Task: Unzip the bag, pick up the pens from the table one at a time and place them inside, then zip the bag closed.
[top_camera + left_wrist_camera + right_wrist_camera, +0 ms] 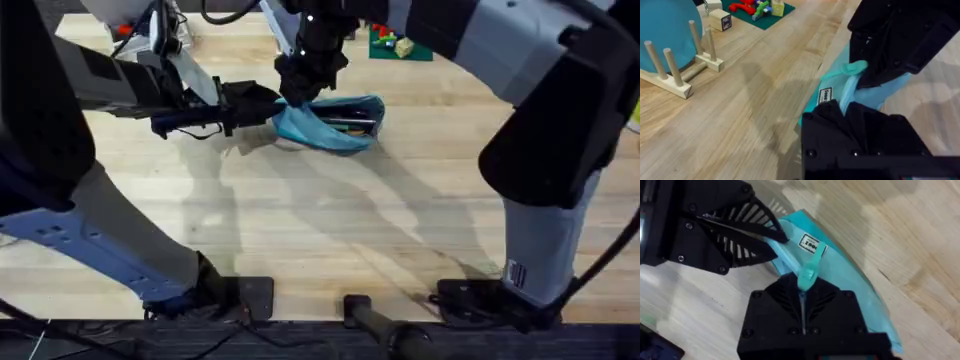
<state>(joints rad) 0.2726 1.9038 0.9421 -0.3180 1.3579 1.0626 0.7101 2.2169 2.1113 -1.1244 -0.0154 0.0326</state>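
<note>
The light blue bag (pixel 340 122) lies on the table (pixel 330 220) at the back middle. Its zipper is partly open, and dark slim shapes, likely the pens (pixel 352 125), show inside. From the left, my left gripper (pixel 262 108) is shut on the bag's left end; the left wrist view shows its fingers (pixel 840 117) pinching the blue fabric (pixel 827 95). My right gripper (pixel 300 95) comes down from above and is shut on the teal zipper pull (pixel 807 275) beside that end. The two grippers are almost touching.
A teal disc on a wooden stand (pixel 665 40) and a small white cube (pixel 720 20) stand behind the bag. A green mat with colourful blocks (pixel 395 42) lies at the back. The near half of the table is bare wood.
</note>
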